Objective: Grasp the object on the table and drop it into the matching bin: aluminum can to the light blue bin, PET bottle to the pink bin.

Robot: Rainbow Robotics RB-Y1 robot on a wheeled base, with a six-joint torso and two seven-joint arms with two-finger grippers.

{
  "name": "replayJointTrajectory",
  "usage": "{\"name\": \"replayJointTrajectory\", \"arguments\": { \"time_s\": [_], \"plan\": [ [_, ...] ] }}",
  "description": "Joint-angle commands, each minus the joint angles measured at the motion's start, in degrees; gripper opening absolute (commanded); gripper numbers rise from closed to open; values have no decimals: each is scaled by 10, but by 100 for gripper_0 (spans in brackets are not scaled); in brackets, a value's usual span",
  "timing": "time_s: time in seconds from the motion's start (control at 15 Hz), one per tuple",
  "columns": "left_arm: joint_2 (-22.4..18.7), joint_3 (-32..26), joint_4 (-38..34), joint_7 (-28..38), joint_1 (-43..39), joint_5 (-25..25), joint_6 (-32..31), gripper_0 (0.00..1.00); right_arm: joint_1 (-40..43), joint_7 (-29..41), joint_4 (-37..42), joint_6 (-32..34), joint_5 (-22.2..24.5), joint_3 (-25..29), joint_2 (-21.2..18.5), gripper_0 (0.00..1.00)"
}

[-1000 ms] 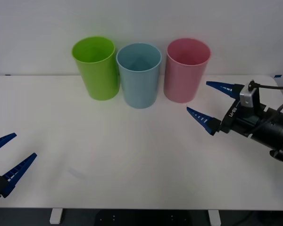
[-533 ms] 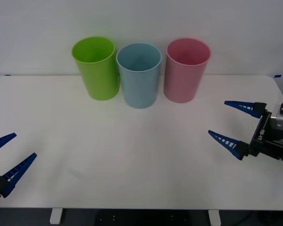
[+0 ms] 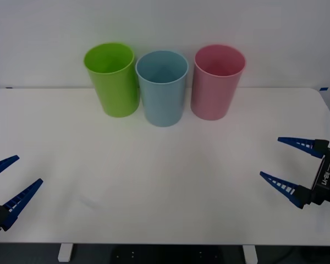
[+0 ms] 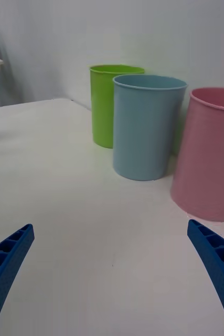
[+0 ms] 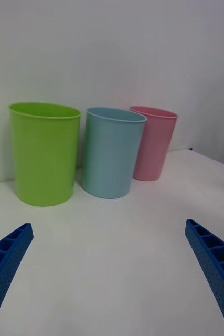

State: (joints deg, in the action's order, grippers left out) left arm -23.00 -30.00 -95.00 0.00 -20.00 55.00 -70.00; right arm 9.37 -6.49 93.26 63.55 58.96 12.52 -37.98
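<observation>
R gripper (image 3: 292,169) has pulled back from beside the pink bin (image 3: 215,82) toward the table's (image 3: 154,165) near right edge, fingers wide, holding nothing. L gripper (image 3: 8,184) is unmoved at the near left, also wide and empty. No can betw. either pair of fingers or on the table. Blue bin (image 3: 161,88) sits well ahead of both. Prob. parked clear after a drop.
</observation>
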Motion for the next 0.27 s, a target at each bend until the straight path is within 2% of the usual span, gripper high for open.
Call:
{"name": "replayJointTrajectory", "arguments": {
  "time_s": [0.07,0.27],
  "plan": [
    [0,0,0,0,0,0,0,100,10,3,0,-1,0,3,0,100],
    [0,0,0,0,0,0,0,100,10,3,0,-1,0,3,0,100]
  ]
}}
